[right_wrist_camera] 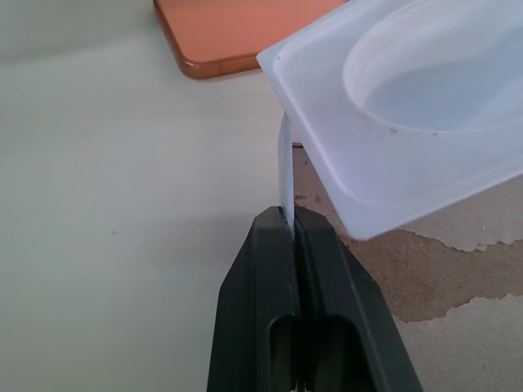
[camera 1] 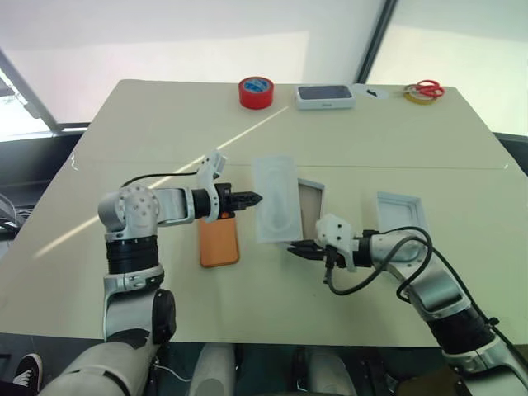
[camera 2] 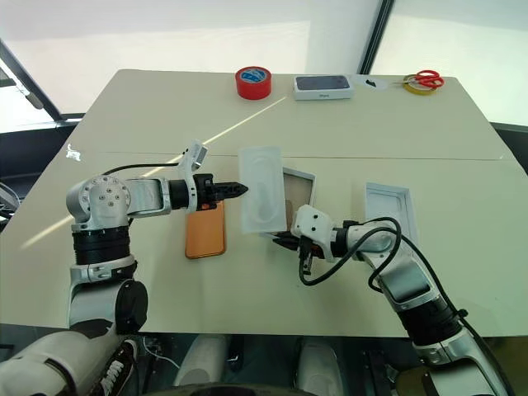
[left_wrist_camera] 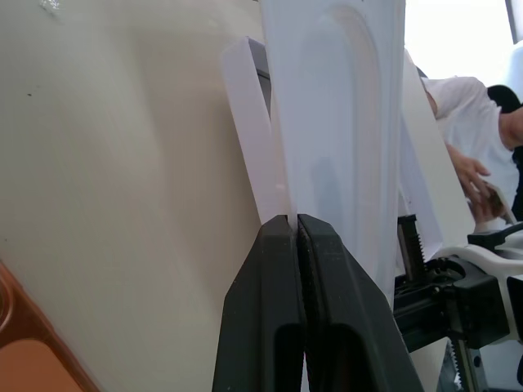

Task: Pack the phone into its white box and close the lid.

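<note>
The orange phone (camera 1: 219, 241) lies flat on the table under my left arm. My left gripper (camera 1: 250, 199) is shut on the edge of a white moulded insert (camera 1: 275, 198) and holds it tilted above the white box (camera 1: 311, 206). Part of the box's brownish floor shows beside the insert. My right gripper (camera 1: 294, 247) is shut on the box's thin near wall (right_wrist_camera: 286, 180), with the mottled floor (right_wrist_camera: 458, 278) just past it. The lid (camera 1: 402, 210) lies open side up to the right of the box, beside my right arm.
At the table's far edge stand a red tape roll (camera 1: 256, 91), a dark-topped white box (camera 1: 325, 96), and red-handled scissors (camera 1: 426, 87) on a yellow tape roll. A person (left_wrist_camera: 470, 131) shows beyond the table in the left wrist view.
</note>
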### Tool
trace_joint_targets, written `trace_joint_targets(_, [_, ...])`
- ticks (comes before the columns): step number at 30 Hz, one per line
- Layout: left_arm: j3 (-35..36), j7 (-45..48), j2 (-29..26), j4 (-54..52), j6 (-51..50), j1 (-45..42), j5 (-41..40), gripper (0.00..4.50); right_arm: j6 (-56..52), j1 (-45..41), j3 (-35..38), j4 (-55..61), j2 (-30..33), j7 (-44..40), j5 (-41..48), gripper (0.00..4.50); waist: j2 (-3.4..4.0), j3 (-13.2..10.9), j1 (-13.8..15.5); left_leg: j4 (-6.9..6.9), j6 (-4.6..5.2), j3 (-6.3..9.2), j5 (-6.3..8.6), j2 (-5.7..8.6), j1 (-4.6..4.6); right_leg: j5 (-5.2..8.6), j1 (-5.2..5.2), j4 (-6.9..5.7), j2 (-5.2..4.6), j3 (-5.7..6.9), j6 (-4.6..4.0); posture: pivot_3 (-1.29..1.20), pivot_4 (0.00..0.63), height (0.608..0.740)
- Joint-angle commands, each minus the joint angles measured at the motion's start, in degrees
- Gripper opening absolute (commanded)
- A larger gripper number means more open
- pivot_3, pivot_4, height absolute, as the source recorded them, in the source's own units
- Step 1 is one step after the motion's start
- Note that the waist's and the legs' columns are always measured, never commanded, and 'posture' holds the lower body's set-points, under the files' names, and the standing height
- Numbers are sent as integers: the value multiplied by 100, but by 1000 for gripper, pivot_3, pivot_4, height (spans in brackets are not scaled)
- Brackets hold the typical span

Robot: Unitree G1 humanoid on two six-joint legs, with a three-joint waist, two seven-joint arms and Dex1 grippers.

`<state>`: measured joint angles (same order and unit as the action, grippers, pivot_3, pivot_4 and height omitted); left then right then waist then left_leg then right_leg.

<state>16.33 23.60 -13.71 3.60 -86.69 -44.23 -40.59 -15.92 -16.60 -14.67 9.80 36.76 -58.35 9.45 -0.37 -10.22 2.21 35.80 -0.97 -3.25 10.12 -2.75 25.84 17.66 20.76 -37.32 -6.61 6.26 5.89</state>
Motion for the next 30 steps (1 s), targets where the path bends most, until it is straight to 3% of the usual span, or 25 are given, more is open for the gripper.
trace_joint_targets(1, [-121, 175, -67, 85, 92, -42, -76, 0, 174, 146, 75, 393, 149, -370, 264, 959, 0, 0, -7, 0, 0, 0, 0, 0, -1, 0, -1, 0, 0, 0, 0, 0, 150, 740])
trace_joint_targets(6, [-409, 342, -15, 332, 278, -66, -37, 0, 231, 296, 563, 610, 439, -282, 304, 3418, 0, -1, -3, -6, -2, 1, -2, -2, 0, 0, 3, -1, 1, 0, 0, 0, 150, 740])
trace_joint_targets(16, [-1310, 965, 149, 1201, 955, -457, 227, 0, 314, 827, 2271, -64, 1240, -217, 716, 3418, -9, -6, 2, -2, -1, -1, -1, 2, 3, 0, -1, 4, -3, 1, -1, 0, 150, 740])
trace_joint_targets(25, [-2112, 1886, 103, 2542, 1819, -1149, 830, 0, 291, 991, 2339, 151, 1124, 38, 707, 3418, -9, -6, 1, -7, -1, -10, -2, -2, 10, 0, 14, 2, -3, 0, -1, 0, 150, 740])
trace_joint_targets(30, [-2164, 2214, 17, 2939, 1894, -1364, 974, 0, 346, 1163, 2389, 172, 1125, 130, 716, 3418, -9, -6, 2, -5, 0, -8, -2, -1, 19, -1, 22, 2, -3, 1, 0, 0, 150, 740])
